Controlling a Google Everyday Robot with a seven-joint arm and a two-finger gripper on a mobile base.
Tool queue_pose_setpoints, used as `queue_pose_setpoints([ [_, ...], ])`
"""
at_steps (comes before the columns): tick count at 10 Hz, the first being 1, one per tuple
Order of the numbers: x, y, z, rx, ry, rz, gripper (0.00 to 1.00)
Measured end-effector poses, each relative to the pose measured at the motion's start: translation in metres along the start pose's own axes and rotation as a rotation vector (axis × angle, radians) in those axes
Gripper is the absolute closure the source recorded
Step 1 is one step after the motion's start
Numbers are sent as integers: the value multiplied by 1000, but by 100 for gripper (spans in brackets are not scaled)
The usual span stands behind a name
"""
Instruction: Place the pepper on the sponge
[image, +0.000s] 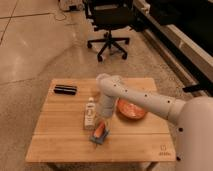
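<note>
A small orange-red pepper (99, 130) lies near the front middle of the wooden table (55, 142). It rests over a small grey-blue sponge (98, 139), whose edge shows below it. My gripper (104, 123) points down from the white arm (135, 97), which reaches in from the right. The gripper is right above and slightly right of the pepper, and touching or very close to it. Whether it holds the pepper cannot be made out.
A white bottle (89, 114) lies just left of the gripper. An orange bowl (132, 109) sits to the right, partly behind the arm. A black flat object (65, 89) is at the back left. A black office chair (108, 25) stands beyond the table.
</note>
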Motion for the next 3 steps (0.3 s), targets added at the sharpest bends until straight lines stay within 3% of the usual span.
queue_pose_setpoints([
  [3, 4, 10, -26, 14, 19, 0, 32],
])
